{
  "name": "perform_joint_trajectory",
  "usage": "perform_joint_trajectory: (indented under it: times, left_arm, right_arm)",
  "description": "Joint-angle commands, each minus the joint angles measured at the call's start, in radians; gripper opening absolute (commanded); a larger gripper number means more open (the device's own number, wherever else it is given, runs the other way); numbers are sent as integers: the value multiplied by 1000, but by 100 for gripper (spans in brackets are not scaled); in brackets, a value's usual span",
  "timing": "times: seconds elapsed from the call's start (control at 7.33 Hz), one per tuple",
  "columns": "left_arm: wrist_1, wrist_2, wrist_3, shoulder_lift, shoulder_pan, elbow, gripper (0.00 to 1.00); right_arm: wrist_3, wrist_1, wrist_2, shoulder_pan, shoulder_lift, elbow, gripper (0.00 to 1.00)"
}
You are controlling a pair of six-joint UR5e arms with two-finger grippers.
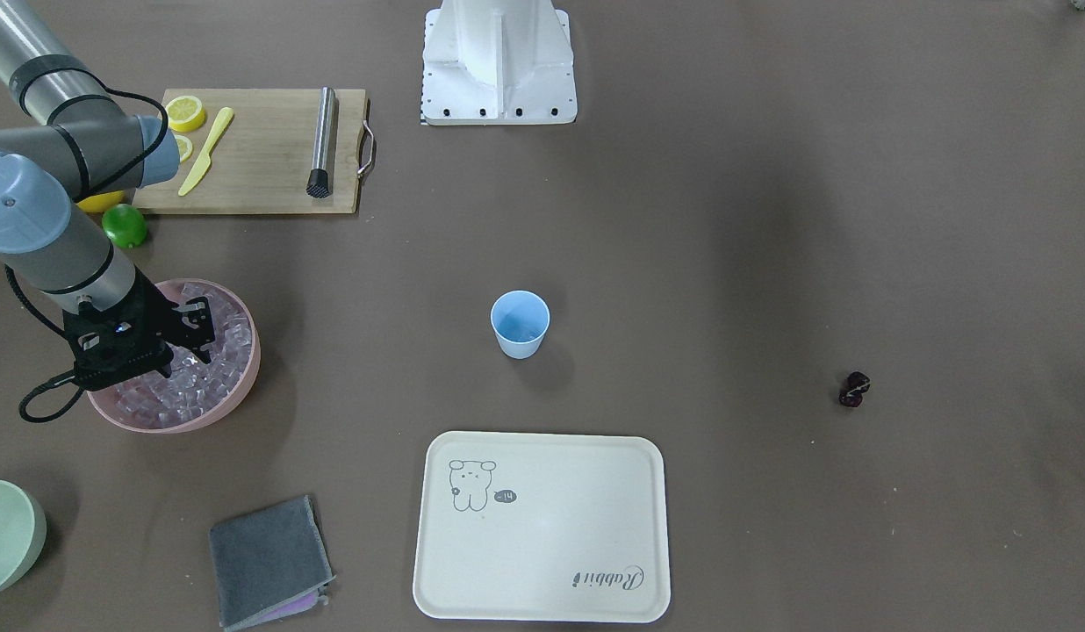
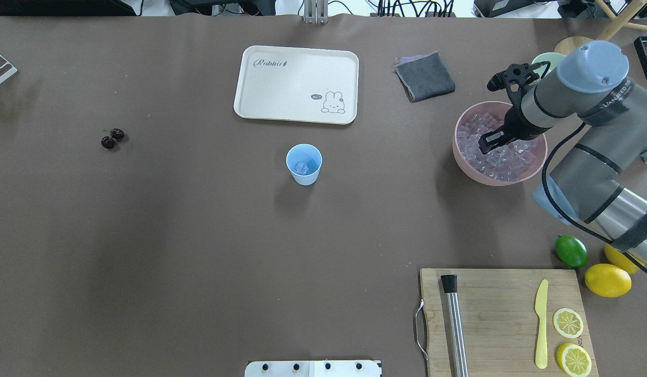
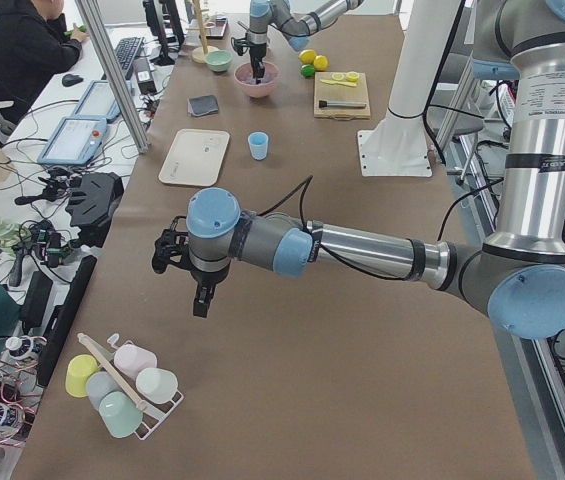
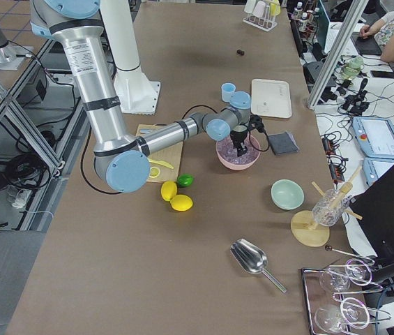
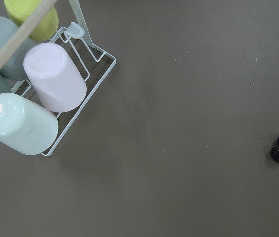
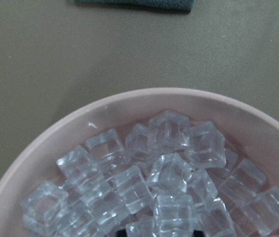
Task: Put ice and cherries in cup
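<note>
The step in hand is the ice. The right gripper (image 2: 488,142) is down in the pink bowl (image 2: 459,159), its fingers among the ice (image 6: 169,173). I cannot tell if they are spread or pinching a cube, because the wrist view cuts them off.

The cup (image 2: 304,164) stands in the middle of the bench (image 2: 198,235), well apart from the bowl, and seems to hold one cube. The next move calls for a lift and a carry over the cup.

The cherries (image 2: 112,138) lie far on the other side. The left gripper (image 3: 202,295) hangs near a cup rack (image 3: 122,385); its fingers cannot be read.
</note>
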Motion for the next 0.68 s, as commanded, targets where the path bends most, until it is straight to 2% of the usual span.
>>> perform_joint_trajectory:
  times: [0.0,0.27,0.41,0.55]
  left_arm:
    - [0,0,0,0,0,0,98]
    - [0,0,0,0,0,-1,98]
    - [0,0,0,0,-1,-1,98]
    - [0,0,0,0,-1,-3,98]
  right_arm:
    - [-1,-10,10,14,-28,53,6]
    - [-1,-19,15,31,-48,97,1]
    - [-1,-134,21,40,-33,169,0]
    - [-1,-290,21,42,35,243,0]
